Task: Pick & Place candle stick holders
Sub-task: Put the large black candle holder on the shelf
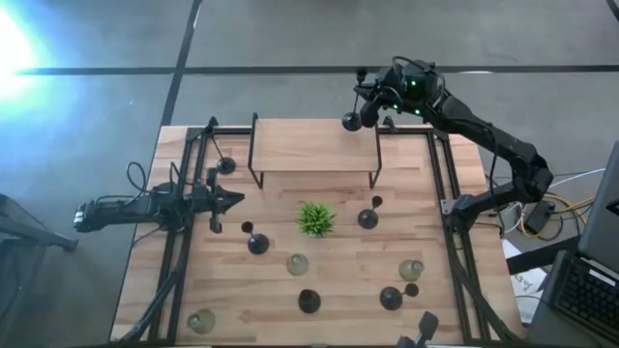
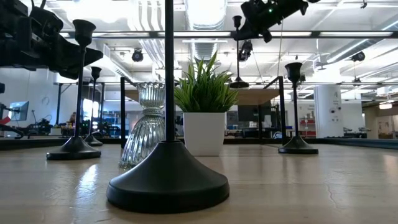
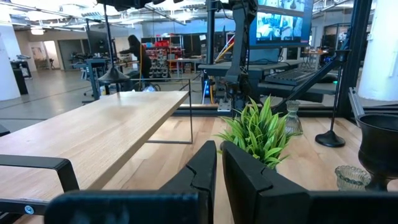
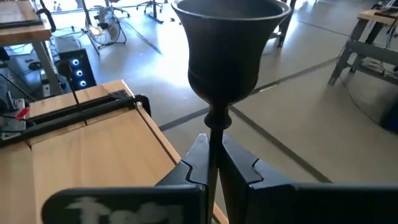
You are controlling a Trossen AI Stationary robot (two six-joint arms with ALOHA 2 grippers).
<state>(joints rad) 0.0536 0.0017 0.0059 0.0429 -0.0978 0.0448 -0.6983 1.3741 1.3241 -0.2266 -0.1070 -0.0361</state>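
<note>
The right wrist view shows the right claw (image 4: pixel 214 163) clamped on a black candle stick holder (image 4: pixel 227 56).

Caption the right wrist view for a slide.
Right gripper fingers shut on a black candle stick holder's stem, held above the wooden table's edge.

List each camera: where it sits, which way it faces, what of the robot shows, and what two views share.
High: overhead, straight down on the table; both arms show, left gripper and right gripper.
Low: table-top height, level across toward the room; the arms hang in from above behind a black holder.
Left wrist: on the left arm, looking past its shut jaws toward the plant and shelf.
Right wrist: on the right arm, looking past jaws shut on a held black holder.
Shared: the plant shows in the high, low and left wrist views.
</note>
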